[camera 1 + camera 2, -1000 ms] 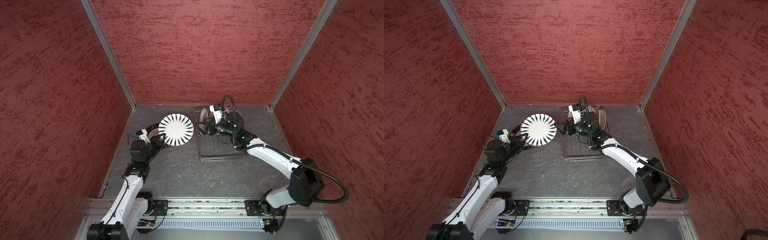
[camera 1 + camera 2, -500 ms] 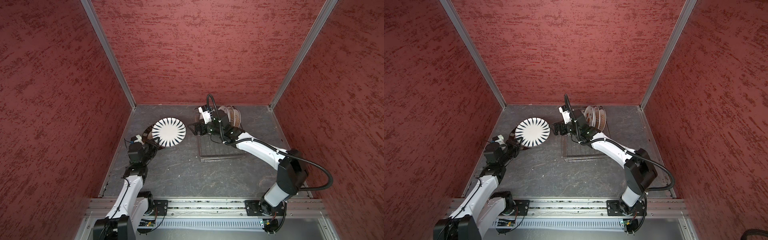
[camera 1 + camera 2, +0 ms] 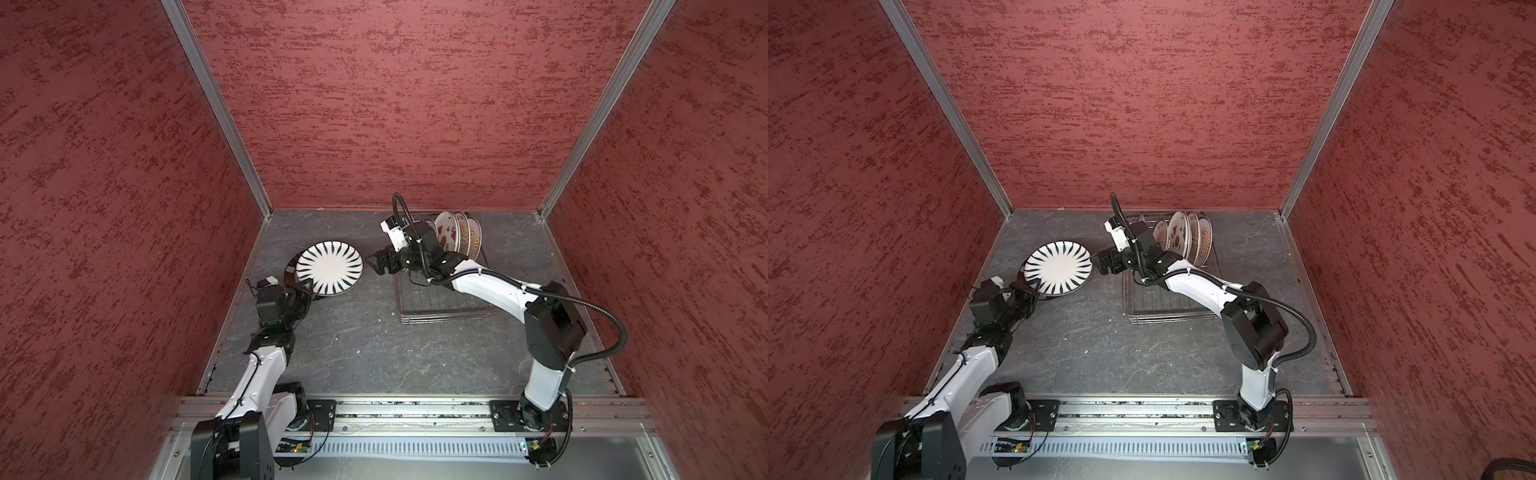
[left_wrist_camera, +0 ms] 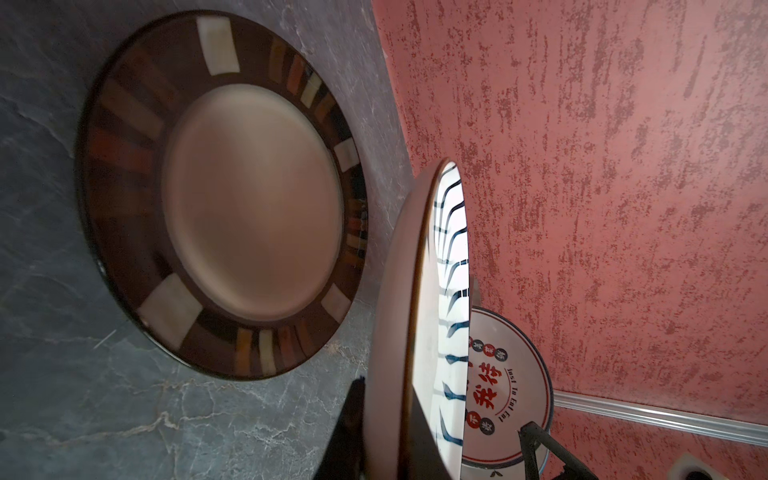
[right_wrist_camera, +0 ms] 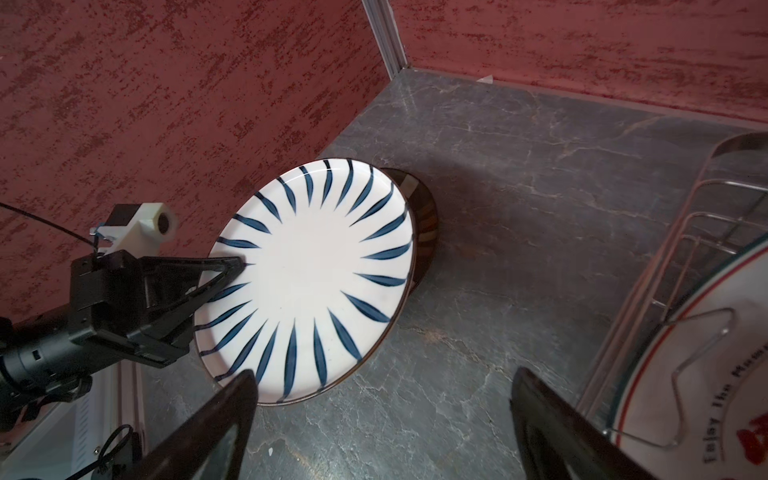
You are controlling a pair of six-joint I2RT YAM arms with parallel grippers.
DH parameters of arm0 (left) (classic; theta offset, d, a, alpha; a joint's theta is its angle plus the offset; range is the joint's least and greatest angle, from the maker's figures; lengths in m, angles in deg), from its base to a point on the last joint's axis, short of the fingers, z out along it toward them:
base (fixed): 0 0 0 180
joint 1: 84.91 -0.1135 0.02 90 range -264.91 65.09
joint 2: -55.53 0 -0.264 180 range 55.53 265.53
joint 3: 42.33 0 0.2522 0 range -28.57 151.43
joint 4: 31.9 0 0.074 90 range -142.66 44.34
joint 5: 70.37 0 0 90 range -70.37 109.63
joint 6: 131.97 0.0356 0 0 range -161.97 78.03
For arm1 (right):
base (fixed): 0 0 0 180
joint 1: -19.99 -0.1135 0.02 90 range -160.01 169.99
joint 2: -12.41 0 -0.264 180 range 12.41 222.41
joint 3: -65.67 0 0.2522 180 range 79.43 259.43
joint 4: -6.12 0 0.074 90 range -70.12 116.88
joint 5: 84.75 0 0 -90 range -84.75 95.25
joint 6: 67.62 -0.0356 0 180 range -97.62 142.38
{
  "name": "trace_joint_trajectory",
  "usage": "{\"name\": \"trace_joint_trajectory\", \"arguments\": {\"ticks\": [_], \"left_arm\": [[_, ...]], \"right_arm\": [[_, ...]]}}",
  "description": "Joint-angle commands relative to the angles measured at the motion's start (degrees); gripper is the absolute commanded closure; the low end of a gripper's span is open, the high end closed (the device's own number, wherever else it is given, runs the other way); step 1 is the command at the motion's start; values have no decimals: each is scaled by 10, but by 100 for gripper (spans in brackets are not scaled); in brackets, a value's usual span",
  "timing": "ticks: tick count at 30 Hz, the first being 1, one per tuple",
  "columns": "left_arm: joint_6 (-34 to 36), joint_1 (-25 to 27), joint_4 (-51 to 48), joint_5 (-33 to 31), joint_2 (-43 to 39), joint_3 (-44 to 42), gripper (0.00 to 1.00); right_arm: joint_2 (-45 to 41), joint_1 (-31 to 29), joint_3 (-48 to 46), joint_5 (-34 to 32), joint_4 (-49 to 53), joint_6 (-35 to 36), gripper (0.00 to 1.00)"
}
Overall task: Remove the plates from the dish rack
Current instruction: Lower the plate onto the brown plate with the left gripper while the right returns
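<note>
The left gripper [image 5: 230, 272] is clamped shut on the near rim of the round white plate with dark blue radial stripes [image 3: 329, 272], 1 finger on top and 1 under it. The plate hangs from that single edge grip above the round dark brown plate with pale rim patches [image 4: 249, 199], which lies flat on the grey stone-patterned tabletop [image 3: 374, 353]. In both top views the striped plate covers most of the brown one but sits offset toward the rack.

The step looks like stacking. Done well, it means drawing the striped plate back until the 2 rims line up, levelling it, then lowering slowly. The jaws should part only once the plate's foot rests on the brown plate. With a rim-only hold the far edge may sag and strike first, so a gentle descent matters.

The right gripper [image 3: 372, 266] stands wide open and empty, just beside the striped plate's far edge. It should stay clear of it.

Behind it, the silver wire dish rack [image 3: 440, 318] holds about 4 patterned white plates [image 3: 457, 237] upright at its far end.
</note>
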Motion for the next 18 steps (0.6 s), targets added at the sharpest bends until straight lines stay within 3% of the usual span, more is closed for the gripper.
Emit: {"name": "trace_joint_trajectory", "arguments": {"ticks": [1,5,18], "left_arm": [[-3,-10,83,-5,-1,8,94],[-5,-17,95,-5,9,3,94],[-5,-21,104,-49,53,6,95]], "right_arm": [[22,-8,34,37,-18,-3,5],[68,-11,92,31,36,-1,5],[144,-22,154,30,34,-1,5]]}}
